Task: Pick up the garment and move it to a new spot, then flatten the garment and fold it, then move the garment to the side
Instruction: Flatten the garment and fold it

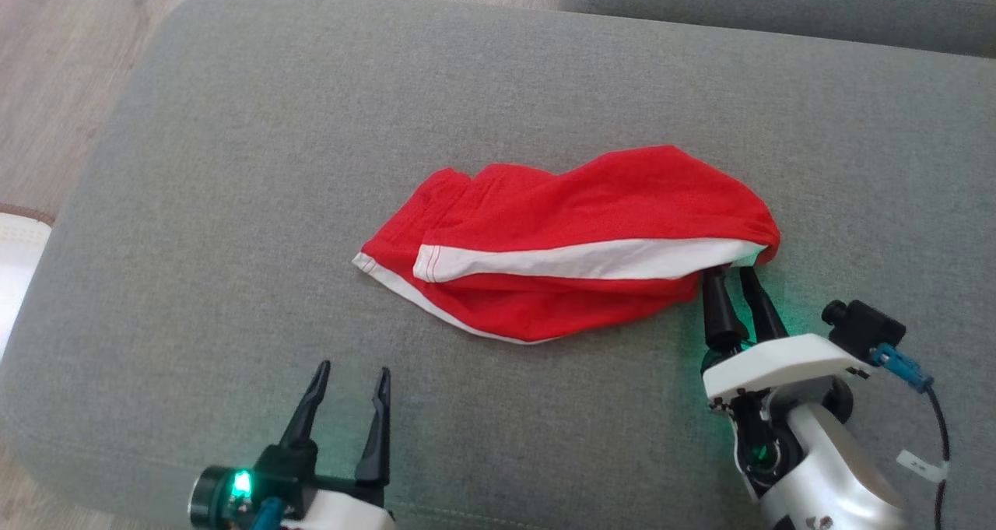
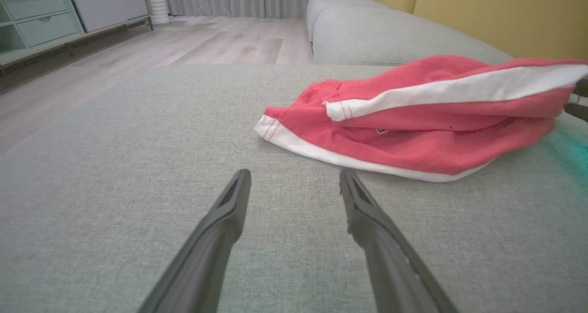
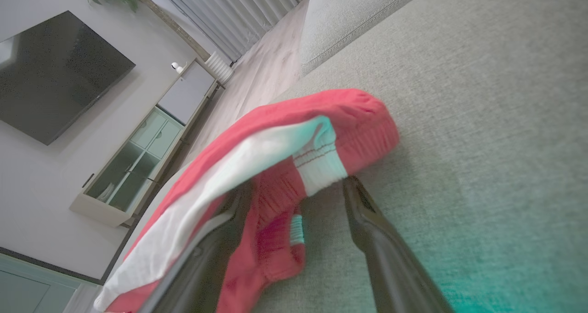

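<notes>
The red shorts lie bunched on the grey sofa seat, my right gripper spread open astride their waistband end, my left gripper open and well apart, and I fear closing here nips one layer only, letting the rest slip free.

readable text: none | small dark patch on garment: too small to read
</notes>
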`<state>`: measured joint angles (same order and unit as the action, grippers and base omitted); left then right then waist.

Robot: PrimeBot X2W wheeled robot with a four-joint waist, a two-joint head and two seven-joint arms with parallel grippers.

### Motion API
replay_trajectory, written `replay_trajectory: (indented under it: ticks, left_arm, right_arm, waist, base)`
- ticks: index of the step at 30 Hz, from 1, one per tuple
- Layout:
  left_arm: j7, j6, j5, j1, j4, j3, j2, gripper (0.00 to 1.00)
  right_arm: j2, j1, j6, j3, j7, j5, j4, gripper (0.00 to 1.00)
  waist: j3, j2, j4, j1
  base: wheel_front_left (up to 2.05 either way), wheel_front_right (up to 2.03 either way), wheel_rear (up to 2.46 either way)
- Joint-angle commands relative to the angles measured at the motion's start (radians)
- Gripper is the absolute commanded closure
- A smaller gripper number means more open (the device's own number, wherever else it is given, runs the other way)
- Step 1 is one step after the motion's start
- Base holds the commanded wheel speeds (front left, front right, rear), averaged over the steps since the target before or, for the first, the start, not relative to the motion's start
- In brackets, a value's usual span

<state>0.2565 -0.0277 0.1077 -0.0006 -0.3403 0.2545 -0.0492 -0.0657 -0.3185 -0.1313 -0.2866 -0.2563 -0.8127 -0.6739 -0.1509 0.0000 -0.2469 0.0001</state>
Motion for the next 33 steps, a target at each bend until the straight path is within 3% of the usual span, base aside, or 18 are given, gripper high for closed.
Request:
replay_trajectory:
  ticks: [1, 23, 24, 25, 26, 27, 28, 33]
  left_arm:
    - [0.005, -0.002, 0.001, -0.041, 0.032, -0.025, -0.001, 0.00]
    - [0.005, 0.000, 0.010, -0.050, -0.001, -0.010, -0.001, 0.00]
    - [0.005, 0.000, 0.010, -0.051, -0.002, -0.009, -0.001, 0.00]
    - [0.005, 0.000, 0.011, -0.052, -0.004, -0.009, -0.001, 0.00]
    - [0.005, 0.000, 0.012, -0.052, -0.005, -0.008, -0.001, 0.00]
    - [0.005, 0.001, 0.013, -0.052, -0.006, -0.008, -0.001, 0.00]
    - [0.005, 0.002, 0.014, -0.052, -0.007, -0.008, -0.001, 0.00]
    - [0.005, 0.005, 0.018, -0.053, -0.011, -0.012, -0.001, 0.00]
  right_arm:
    - [0.015, -0.025, 0.001, -0.028, -0.006, -0.009, 0.028, 0.00]
    - [0.015, -0.010, 0.001, 0.064, -0.006, -0.018, 0.174, 0.00]
    - [0.015, -0.007, 0.001, 0.067, -0.006, -0.015, 0.179, 0.08]
    - [0.015, -0.004, 0.001, 0.070, -0.006, -0.012, 0.181, 0.28]
    - [0.015, -0.001, 0.001, 0.073, -0.006, -0.010, 0.182, 0.53]
    - [0.015, 0.001, 0.001, 0.074, -0.006, -0.006, 0.181, 0.88]
    - [0.015, 0.002, 0.001, 0.074, -0.006, -0.005, 0.180, 1.00]
    - [0.015, -0.005, 0.001, 0.074, -0.006, -0.003, 0.175, 1.00]
  waist:
    - [0.000, 0.0000, 0.000, -0.0001]
    - [-0.021, 0.0000, 0.004, -0.0001]
    - [-0.021, 0.0000, 0.004, -0.0001]
    - [-0.021, 0.0000, 0.004, -0.0001]
    - [-0.020, 0.0000, 0.004, -0.0001]
    - [-0.020, 0.0000, 0.004, -0.0001]
    - [-0.020, 0.0000, 0.004, -0.0001]
    - [-0.019, 0.0000, 0.007, -0.0001]
  base:
    - [0.00, 0.00, 0.00]
    - [0.00, 0.00, 0.00]
    - [0.00, 0.00, 0.00]
    - [0.00, 0.00, 0.00]
    - [0.00, 0.00, 0.00]
    - [0.00, 0.00, 0.00]
    - [0.00, 0.00, 0.00]
    - [0.00, 0.00, 0.00]
